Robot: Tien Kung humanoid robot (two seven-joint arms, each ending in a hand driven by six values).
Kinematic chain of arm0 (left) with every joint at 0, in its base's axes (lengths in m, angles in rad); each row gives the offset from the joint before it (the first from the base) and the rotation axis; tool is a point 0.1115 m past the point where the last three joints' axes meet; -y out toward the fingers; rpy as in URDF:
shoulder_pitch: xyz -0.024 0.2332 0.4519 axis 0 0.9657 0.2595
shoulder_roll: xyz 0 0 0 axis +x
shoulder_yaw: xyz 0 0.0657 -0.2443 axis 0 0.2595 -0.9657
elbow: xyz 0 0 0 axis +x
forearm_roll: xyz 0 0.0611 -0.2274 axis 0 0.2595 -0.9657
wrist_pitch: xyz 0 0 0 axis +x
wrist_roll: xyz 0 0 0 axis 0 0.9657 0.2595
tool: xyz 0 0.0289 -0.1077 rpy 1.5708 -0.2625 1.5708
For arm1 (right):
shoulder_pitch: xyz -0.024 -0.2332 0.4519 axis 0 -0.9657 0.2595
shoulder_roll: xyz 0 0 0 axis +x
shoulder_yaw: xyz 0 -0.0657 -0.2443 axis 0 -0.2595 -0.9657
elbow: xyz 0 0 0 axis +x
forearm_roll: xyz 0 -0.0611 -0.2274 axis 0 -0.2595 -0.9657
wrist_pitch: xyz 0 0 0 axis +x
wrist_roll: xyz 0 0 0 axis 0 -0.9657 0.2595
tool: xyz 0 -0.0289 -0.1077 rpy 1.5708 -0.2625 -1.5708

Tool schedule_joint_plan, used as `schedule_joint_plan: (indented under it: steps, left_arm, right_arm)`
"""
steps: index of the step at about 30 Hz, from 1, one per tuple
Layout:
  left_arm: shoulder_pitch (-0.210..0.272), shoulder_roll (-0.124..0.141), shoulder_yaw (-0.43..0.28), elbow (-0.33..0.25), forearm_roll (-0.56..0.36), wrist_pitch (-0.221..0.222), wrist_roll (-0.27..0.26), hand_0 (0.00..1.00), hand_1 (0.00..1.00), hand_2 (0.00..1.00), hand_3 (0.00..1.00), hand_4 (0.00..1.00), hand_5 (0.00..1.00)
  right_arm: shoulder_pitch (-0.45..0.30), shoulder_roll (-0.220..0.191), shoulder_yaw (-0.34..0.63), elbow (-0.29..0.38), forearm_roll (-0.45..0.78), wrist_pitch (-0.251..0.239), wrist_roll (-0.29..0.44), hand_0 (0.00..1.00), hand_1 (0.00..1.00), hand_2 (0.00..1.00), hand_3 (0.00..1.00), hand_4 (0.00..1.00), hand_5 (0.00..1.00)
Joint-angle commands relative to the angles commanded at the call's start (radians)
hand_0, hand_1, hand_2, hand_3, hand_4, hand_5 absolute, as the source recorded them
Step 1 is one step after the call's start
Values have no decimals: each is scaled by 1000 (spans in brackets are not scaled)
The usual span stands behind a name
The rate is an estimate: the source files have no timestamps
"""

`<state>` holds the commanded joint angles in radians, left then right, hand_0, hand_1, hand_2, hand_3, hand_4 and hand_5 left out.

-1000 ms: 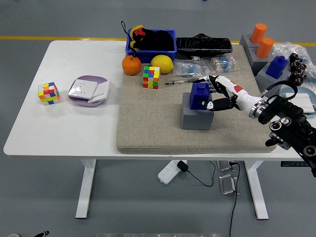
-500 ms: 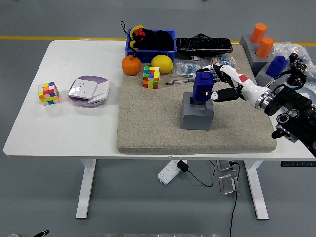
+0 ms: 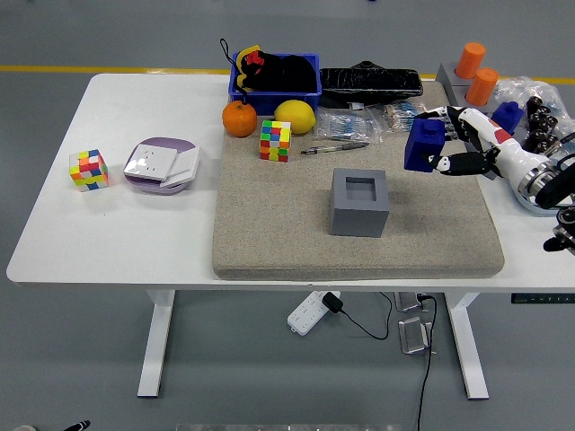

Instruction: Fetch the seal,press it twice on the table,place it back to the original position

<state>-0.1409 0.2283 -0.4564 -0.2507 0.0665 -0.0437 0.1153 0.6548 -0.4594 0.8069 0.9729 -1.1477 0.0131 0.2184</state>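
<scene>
The blue seal (image 3: 423,145) is held in my right hand (image 3: 449,144), lifted above the right part of the beige mat (image 3: 296,233). The hand's fingers are curled around the seal's right side. The grey holder block (image 3: 360,203) stands on the middle of the mat with its square socket empty. My right arm comes in from the right edge. My left arm is out of view.
On the mat's far side lie a pen (image 3: 333,147), a Rubik's cube (image 3: 276,140), a lemon (image 3: 295,117), an orange (image 3: 239,118) and plastic packets (image 3: 346,124). A blue bin (image 3: 275,74) stands behind. Grey holders with orange and blue seals (image 3: 481,83) stand at far right. Another cube (image 3: 89,170) and a purple-white case (image 3: 161,165) lie left.
My right hand has pulled the blue seal up out of the grey block and carried it to the right and farther back. The block's socket now shows empty.
</scene>
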Motion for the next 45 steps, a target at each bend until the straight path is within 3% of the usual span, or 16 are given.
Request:
schedule_joint_plan:
  steps: [11,30,39,45]
  left_arm:
    - [5,-2,5,1,-2,-1,2,824,814,786,823,747,413]
    - [6,-2,8,0,-3,0,2,824,814,786,823,748,414]
    - [8,-2,7,1,-4,-1,2,824,814,786,823,748,415]
    - [7,-1,6,1,-5,0,2,824,814,785,823,749,414]
  right_arm:
    - [-70,28,28,-82,-13,3,-4,632,468,454,496,537,2]
    - [-111,74,-14,-133,-2,1,-4,632,467,453,495,540,2]
    - [-110,66,-2,-97,-3,2,-7,632,467,453,497,541,2]
    - [-94,45,48,10,-13,3,-13,634,467,453,495,542,2]
